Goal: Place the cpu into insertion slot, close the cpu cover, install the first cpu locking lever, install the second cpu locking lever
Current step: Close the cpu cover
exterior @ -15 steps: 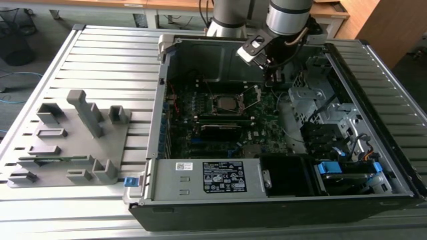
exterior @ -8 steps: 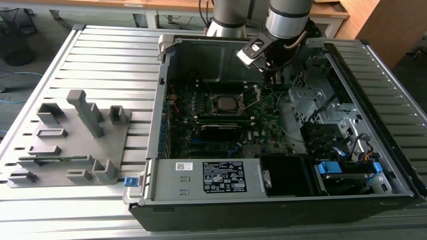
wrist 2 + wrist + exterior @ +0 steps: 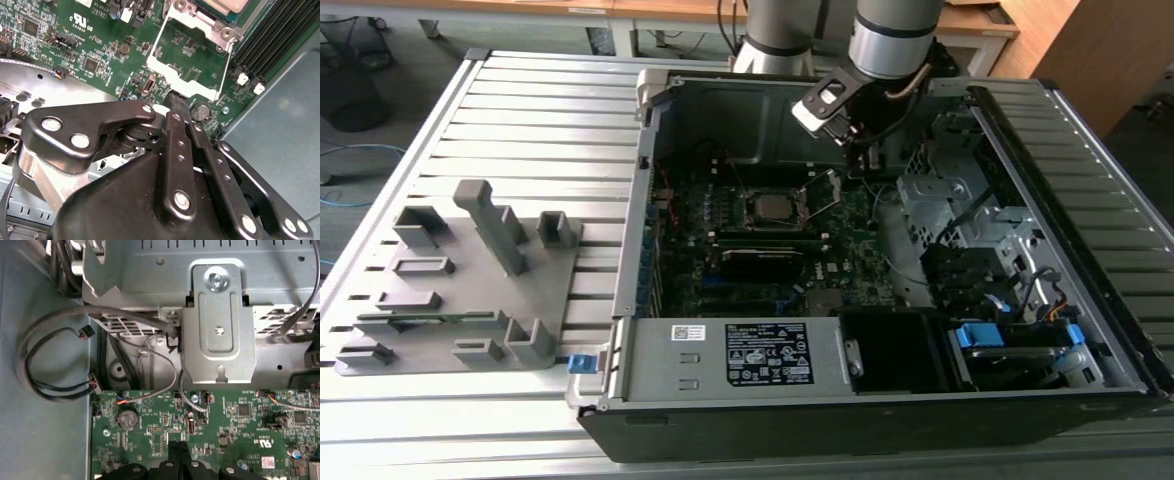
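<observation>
Midway across the motherboard (image 3: 854, 240), the cpu (image 3: 771, 208) sits in the insertion slot (image 3: 746, 212), with the cpu cover (image 3: 161, 66) raised toward the exterior view's right. The gripper (image 3: 176, 102), fingers drawn narrow, hangs at the cover's free edge, perhaps touching it.

Green motherboard (image 3: 225, 430), grey metal bracket (image 3: 219, 325), looped cables (image 3: 45, 365), gripper (image 3: 178, 452) close to it
</observation>
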